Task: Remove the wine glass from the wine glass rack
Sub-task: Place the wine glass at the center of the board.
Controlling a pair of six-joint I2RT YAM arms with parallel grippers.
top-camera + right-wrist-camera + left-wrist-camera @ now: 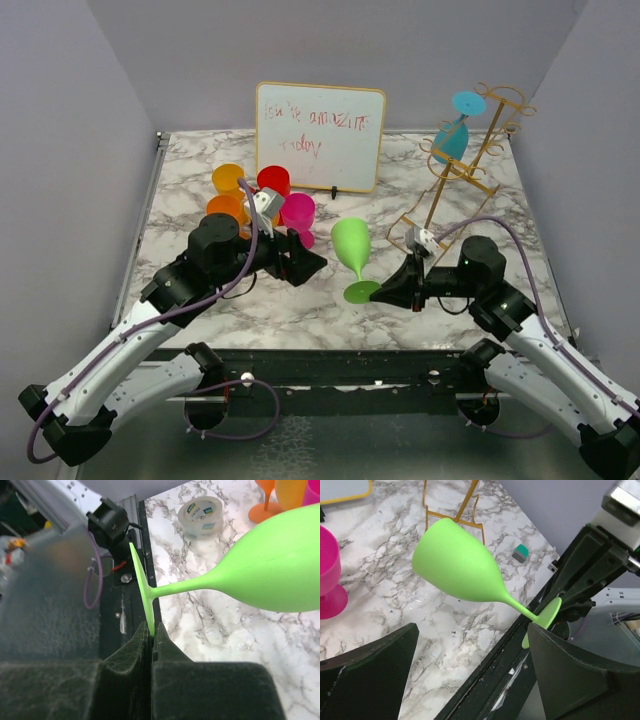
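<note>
Wine glass (351,246) sits in right pincer (384,291), before rack (468,170).

Grey-veined marble tabletop (290,305) between plain pale-grey walls (70,150).

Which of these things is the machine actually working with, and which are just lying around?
In the job: thin gold wire rack; turquoise wine glass hanging on it; lime-green wine glass, held by its foot.
Lying about: gold-framed white dry-erase board; cluster of orange, red and pink goblets; clear tape roll.
</note>
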